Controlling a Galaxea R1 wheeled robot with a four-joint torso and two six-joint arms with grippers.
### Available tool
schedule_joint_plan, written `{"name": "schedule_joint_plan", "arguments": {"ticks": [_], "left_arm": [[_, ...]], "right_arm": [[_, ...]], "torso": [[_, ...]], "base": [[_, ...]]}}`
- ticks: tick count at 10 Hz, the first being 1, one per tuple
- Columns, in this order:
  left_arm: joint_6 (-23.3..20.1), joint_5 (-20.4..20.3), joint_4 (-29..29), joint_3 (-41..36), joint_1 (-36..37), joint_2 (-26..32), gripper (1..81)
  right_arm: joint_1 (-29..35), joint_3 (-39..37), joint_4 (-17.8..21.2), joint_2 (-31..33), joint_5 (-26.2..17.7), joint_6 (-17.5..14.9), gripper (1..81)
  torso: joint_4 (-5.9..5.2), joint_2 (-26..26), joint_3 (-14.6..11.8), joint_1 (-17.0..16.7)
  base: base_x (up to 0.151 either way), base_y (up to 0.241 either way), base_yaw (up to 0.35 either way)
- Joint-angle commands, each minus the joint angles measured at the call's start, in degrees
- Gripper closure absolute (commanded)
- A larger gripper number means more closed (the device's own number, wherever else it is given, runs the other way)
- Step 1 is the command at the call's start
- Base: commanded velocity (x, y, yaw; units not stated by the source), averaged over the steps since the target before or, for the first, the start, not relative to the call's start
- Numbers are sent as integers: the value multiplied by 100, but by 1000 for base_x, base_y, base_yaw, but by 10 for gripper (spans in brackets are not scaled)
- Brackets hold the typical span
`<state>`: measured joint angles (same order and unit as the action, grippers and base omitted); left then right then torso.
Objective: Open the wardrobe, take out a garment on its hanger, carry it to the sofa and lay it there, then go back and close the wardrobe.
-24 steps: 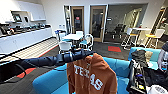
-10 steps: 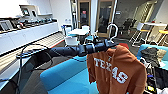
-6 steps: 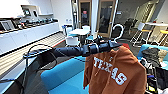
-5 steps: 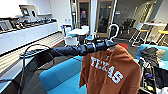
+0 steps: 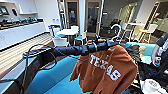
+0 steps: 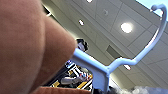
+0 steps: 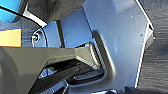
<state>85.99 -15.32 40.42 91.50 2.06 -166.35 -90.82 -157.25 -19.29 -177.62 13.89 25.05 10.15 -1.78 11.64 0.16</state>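
My left arm reaches in from the left across the head view, and my left gripper (image 5: 110, 44) is shut on the neck of the white hanger (image 5: 116, 30). From it hangs the burnt-orange garment (image 5: 107, 71) with white "TEXAS" lettering, tilted and dangling over the bright blue sofa (image 5: 56, 78). In the left wrist view the hanger's curved hook (image 6: 140, 56) rises against the ceiling, with orange fabric (image 6: 30, 45) close beside it. The right wrist view looks at blue-grey robot panels (image 7: 117, 37).
A white kitchen counter (image 5: 20, 32) runs along the left wall. White tables and chairs (image 5: 67, 32) stand behind the sofa, before glass doors (image 5: 93, 17). A dark bundle (image 5: 133, 51) lies on the sofa's right side. A grey ledge (image 5: 13, 73) lies at lower left.
The whole head view has swung, so the camera moved. The left arm has carried the hoodie a little to the right in the picture, still hanging over the sofa.
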Motion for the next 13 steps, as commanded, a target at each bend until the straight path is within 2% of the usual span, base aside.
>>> {"name": "schedule_joint_plan", "arguments": {"ticks": [1, 4, 6, 8, 13], "left_arm": [[14, -358, -79, 491, 1151, 180, 811], [14, 11, -8, 974, 1151, 453, 811], [14, 116, -8, 1219, 1151, 367, 811], [5, 486, 61, 1589, 1151, -125, 811], [40, 486, -26, 2249, 1459, -1340, 811]], "right_arm": [[112, 28, -23, -22, -272, -18, 10], [129, 37, -23, -31, -281, -18, 10], [121, 37, -14, -31, -281, -18, 10], [129, 37, -14, -31, -281, -18, 10], [121, 28, -14, -31, -281, -18, 10]], "torso": [[-2, 0, 0, 0], [26, 0, 0, 0], [26, 0, 2, 2], [26, 0, 2, 2], [26, 2, 4, 2]], "base": [[0, 0, 0], [0, 0, 0], [0, 0, 0], [0, 0, 0], [0, 0, 0]]}}
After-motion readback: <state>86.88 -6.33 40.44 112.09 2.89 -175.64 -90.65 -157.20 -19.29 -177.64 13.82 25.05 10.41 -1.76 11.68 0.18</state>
